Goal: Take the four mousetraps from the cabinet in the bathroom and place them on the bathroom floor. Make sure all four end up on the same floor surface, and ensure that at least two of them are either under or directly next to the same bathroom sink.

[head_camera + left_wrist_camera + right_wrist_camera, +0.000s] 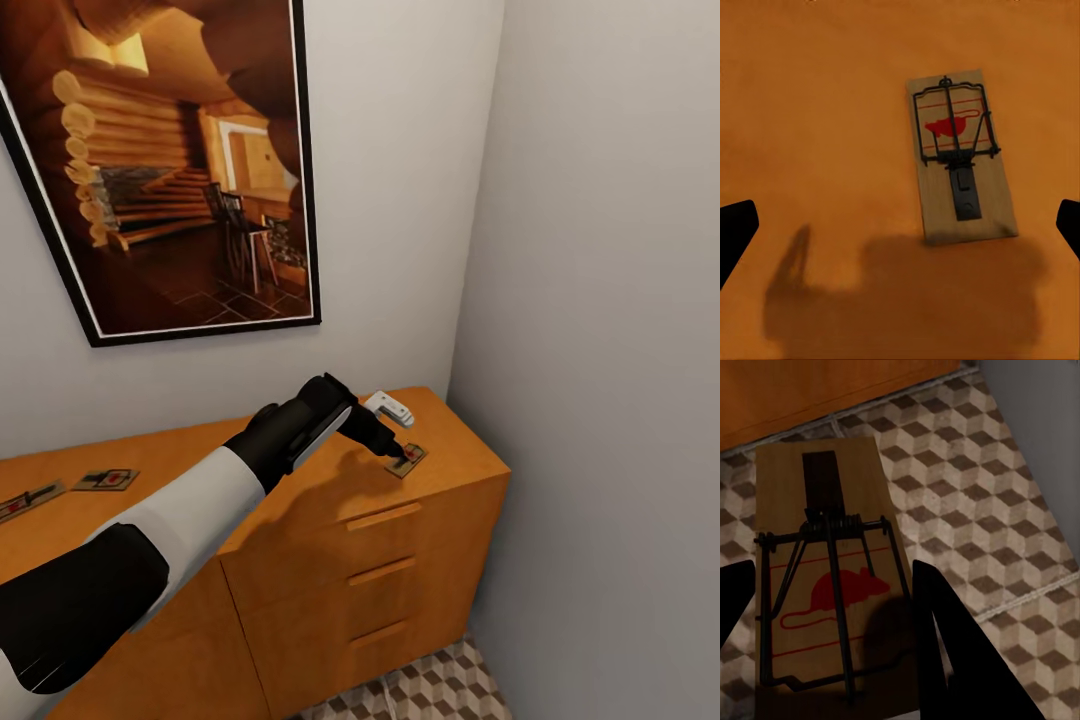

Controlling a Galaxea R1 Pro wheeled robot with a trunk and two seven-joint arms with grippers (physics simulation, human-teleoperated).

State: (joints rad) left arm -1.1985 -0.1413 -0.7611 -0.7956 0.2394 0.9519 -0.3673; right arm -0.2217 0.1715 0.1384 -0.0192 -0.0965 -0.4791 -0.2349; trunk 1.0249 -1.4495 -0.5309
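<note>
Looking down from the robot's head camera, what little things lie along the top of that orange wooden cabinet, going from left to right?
Flat brown wooden mousetrap at the picture's left edge → second flat wooden mousetrap with a red mark → white-and-black left gripper → third wooden mousetrap, right under its tip, near the cabinet's right end.

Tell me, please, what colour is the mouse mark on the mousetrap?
Red, clearest in the right wrist view on the mousetrap.

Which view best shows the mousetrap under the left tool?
Left wrist view: the mousetrap lies in full on the cabinet, wire and red mark clear. Head view shows it small, partly covered by the left tool.
</note>
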